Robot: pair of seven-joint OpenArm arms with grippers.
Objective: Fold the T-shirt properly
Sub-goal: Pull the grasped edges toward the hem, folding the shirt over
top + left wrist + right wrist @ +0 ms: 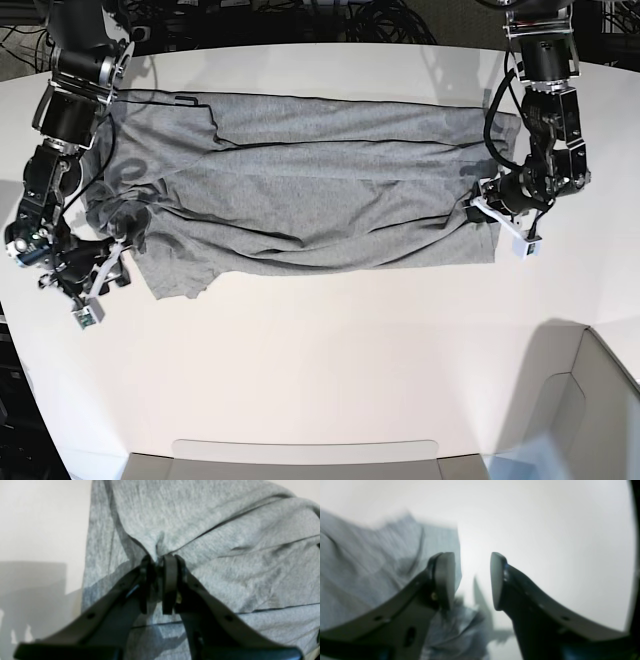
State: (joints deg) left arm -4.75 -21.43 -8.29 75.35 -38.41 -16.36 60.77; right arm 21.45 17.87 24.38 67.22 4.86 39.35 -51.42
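The heather-grey T-shirt (300,190) lies across the far half of the white table, folded lengthwise with wrinkles, plain side up; no lettering shows. My left gripper (478,203) is at the shirt's right end. In the left wrist view the left gripper (160,562) is shut on a pinch of the grey cloth (225,542). My right gripper (120,250) is at the shirt's left end by the bunched sleeve. In the right wrist view the right gripper (472,580) is open and empty, with the blurred cloth (370,567) beside and under its left finger.
The white table (330,350) stretches toward the front. A pale raised edge (300,455) runs along the front and a light bin (585,400) sits at the front right corner. Dark cables (330,15) lie behind the table.
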